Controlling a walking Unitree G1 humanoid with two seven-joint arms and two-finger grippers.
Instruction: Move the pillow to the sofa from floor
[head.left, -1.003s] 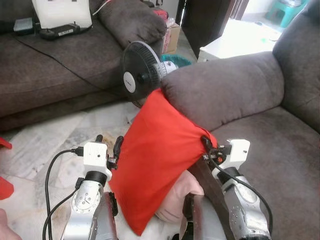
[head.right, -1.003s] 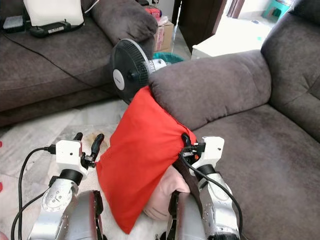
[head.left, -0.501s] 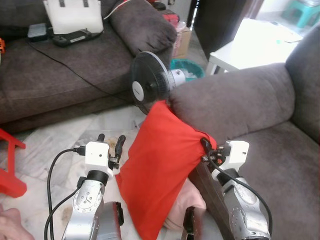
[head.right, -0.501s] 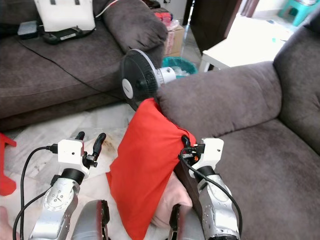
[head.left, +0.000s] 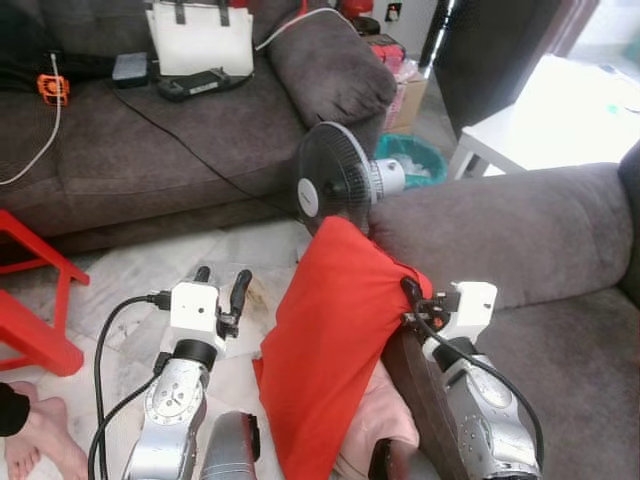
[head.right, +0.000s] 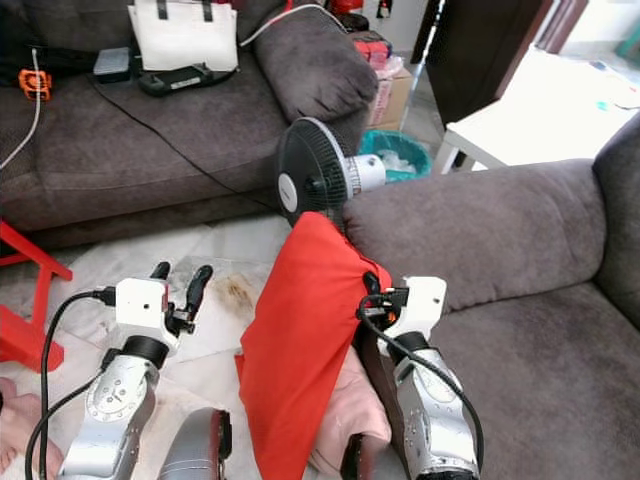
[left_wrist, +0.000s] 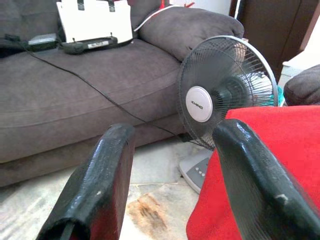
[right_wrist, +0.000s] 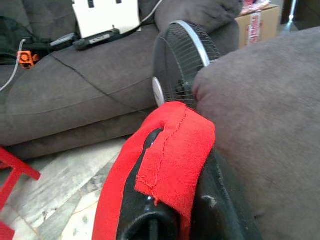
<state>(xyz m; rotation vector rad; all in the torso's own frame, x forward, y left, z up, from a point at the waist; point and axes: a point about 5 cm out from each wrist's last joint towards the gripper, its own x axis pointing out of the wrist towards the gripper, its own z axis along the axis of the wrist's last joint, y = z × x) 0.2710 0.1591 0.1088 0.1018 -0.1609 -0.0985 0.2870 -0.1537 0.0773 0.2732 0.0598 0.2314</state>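
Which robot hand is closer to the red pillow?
The right. The right gripper has its jaws shut on a corner of the red pillow; the left gripper is open, just beside the pillow's other edge, not touching.

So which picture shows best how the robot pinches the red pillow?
The right wrist view: the right gripper is shut on the red pillow corner. The eye views show it hanging by the sofa armrest; the left wrist view catches one edge.

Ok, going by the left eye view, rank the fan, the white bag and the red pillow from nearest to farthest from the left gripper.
From the left gripper:
1. Red pillow, right beside it, hanging from the right gripper.
2. Fan, on the floor ahead, by the sofa arm.
3. White bag, farthest, on the far sofa.
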